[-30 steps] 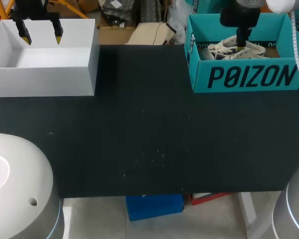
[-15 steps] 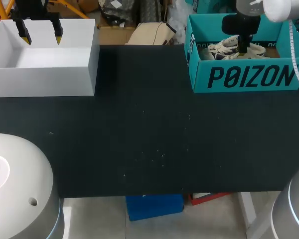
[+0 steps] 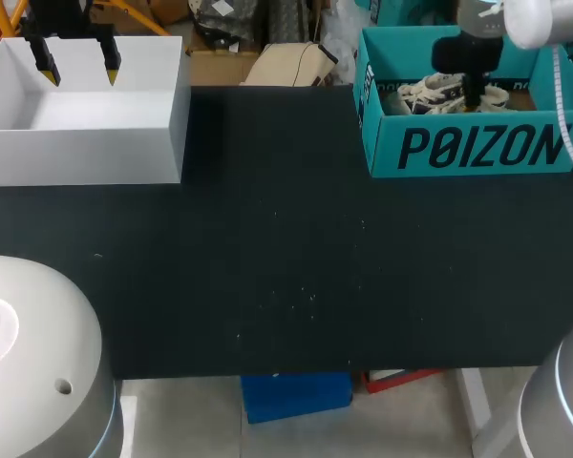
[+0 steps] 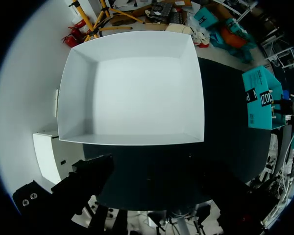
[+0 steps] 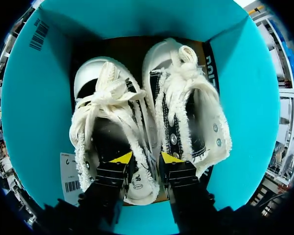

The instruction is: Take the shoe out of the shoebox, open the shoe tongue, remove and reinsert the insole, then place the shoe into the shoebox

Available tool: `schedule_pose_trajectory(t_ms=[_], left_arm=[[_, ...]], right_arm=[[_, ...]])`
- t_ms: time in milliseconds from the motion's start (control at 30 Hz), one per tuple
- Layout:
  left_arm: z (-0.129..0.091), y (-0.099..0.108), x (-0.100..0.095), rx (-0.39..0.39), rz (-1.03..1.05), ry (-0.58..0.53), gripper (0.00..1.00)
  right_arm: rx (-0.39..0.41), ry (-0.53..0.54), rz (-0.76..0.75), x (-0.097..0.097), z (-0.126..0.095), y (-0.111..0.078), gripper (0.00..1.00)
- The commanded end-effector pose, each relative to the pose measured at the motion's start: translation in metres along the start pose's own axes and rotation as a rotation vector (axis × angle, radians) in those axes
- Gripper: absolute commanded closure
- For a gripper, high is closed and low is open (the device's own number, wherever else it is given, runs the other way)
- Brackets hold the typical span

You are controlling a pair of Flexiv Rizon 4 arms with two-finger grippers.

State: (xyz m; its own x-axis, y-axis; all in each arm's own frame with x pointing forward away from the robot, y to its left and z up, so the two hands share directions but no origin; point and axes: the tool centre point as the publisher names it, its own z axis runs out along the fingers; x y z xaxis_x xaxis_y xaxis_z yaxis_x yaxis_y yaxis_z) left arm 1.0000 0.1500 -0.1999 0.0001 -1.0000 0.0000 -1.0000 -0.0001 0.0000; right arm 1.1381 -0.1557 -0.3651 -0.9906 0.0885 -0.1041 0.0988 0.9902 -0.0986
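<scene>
Two cream high-top shoes with frayed edges lie side by side in the teal shoebox (image 3: pixel 468 148) at the table's far right. My right gripper (image 5: pixel 146 159) is down inside the shoebox (image 5: pixel 34 98), open but narrow. One finger sits inside the collar of one shoe (image 5: pixel 108 122), the other in the gap beside the second shoe (image 5: pixel 186 107), with the collar wall between them. In the head view the shoes (image 3: pixel 415 95) show past the right gripper (image 3: pixel 473 93). My left gripper (image 3: pixel 76 69) hangs wide open over the white box (image 3: pixel 86 143), holding nothing.
The white box (image 4: pixel 132 88) is open-topped with nothing in it, at the far left corner of the black table (image 3: pixel 286 267). A barcode tag (image 5: pixel 71 176) lies on the shoebox floor beside the shoes. The teal shoebox (image 4: pixel 258 98) is far from the left arm.
My right gripper has shifted slightly to the right and lower into the shoebox, and its fingers have drawn closer together around the shoe collar. The left arm has not moved.
</scene>
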Motion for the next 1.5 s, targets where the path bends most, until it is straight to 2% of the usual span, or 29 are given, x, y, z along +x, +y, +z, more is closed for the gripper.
schedule_pose_trajectory(t_ms=[33, 333, 367, 400, 433, 567, 700, 967, 1200, 1300, 1500], left_arm=[[0.000, 0.000, 0.000, 0.000, 0.000, 0.000, 0.00], [0.000, 0.000, 0.000, 0.000, 0.000, 0.000, 0.00], [0.000, 0.000, 0.000, 0.000, 0.000, 0.000, 0.00], [0.000, 0.000, 0.000, 0.000, 0.000, 0.000, 0.00], [0.000, 0.000, 0.000, 0.000, 0.000, 0.000, 0.00], [0.000, 0.000, 0.000, 0.000, 0.000, 0.000, 0.00], [0.000, 0.000, 0.000, 0.000, 0.000, 0.000, 0.00], [0.000, 0.000, 0.000, 0.000, 0.000, 0.000, 0.00], [0.000, 0.000, 0.000, 0.000, 0.000, 0.000, 0.00], [0.000, 0.000, 0.000, 0.000, 0.000, 0.000, 0.00], [0.000, 0.000, 0.000, 0.000, 0.000, 0.000, 0.00]], right_arm=[[-0.001, 0.020, 0.007, -0.003, 0.013, -0.002, 0.70], [-0.014, 0.038, 0.024, 0.004, 0.031, -0.006, 0.74], [-0.016, 0.038, 0.024, 0.004, 0.033, -0.006, 0.79], [-0.025, 0.034, 0.026, 0.004, 0.034, -0.005, 0.92], [-0.027, 0.029, 0.025, 0.004, 0.036, -0.005, 1.00], [-0.054, -0.007, 0.013, 0.003, 0.040, -0.003, 1.00], [-0.052, -0.006, 0.013, 0.001, 0.030, -0.005, 1.00], [-0.024, 0.003, -0.017, -0.007, -0.023, -0.018, 1.00], [0.018, -0.021, -0.018, -0.018, -0.089, -0.030, 1.00], [0.037, -0.064, -0.017, -0.020, -0.123, -0.037, 1.00], [0.043, -0.129, -0.036, -0.012, -0.171, -0.044, 1.00]])
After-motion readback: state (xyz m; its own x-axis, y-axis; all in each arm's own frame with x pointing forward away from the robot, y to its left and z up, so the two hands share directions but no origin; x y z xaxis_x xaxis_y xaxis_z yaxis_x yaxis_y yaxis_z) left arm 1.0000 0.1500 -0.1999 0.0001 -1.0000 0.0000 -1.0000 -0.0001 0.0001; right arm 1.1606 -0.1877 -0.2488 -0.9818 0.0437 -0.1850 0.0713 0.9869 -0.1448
